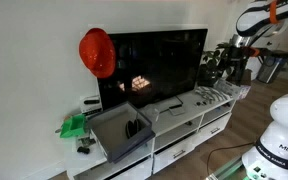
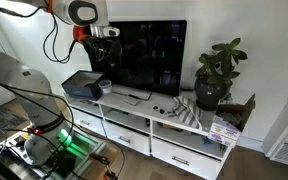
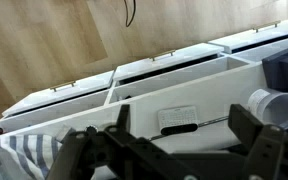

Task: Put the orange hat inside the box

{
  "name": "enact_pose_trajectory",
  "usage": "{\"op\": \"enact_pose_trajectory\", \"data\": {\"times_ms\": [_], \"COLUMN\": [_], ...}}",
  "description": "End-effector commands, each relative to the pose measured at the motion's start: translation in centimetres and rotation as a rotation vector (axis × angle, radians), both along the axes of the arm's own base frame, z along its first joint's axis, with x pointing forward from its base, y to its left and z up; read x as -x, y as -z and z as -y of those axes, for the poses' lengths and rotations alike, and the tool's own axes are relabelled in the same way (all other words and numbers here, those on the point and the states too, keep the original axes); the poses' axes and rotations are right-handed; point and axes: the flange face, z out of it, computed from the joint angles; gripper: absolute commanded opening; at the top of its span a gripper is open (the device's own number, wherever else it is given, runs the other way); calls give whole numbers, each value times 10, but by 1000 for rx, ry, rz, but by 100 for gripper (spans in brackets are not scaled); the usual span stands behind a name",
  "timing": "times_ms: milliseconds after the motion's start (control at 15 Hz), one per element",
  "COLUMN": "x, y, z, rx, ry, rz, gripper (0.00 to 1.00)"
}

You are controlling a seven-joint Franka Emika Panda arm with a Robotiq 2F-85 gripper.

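Note:
The orange hat hangs at the TV's upper left corner, well above the stand. In an exterior view only a sliver of it shows behind the arm. The box is a shallow grey bin on the left end of the white TV stand, also seen in an exterior view. My gripper hangs in the air in front of the stand, apart from hat and box. In the wrist view its fingers are spread wide with nothing between them. The hat is out of the wrist view.
A green object lies left of the box. A black TV fills the stand's middle. A potted plant and a striped cloth are at the right end. A remote lies on the white stand.

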Motion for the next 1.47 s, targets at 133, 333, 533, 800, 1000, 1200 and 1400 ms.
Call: {"op": "enact_pose_trajectory", "data": {"times_ms": [133,333,533,800,1000,1200,1400], "x": [0,0,0,-29,-52,-74,-94], "y": [-1,-1,-1,-38,-74,-106,-132], "z": [0,0,0,-55,-127,-211,-288], "rx": [0,0,0,36,69,115,97], "ry": [0,0,0,-110,-290,-468,-642], "rz": [-1,-1,-1,34,84,135,218], "gripper": [100,100,100,100,100,100,100]}}
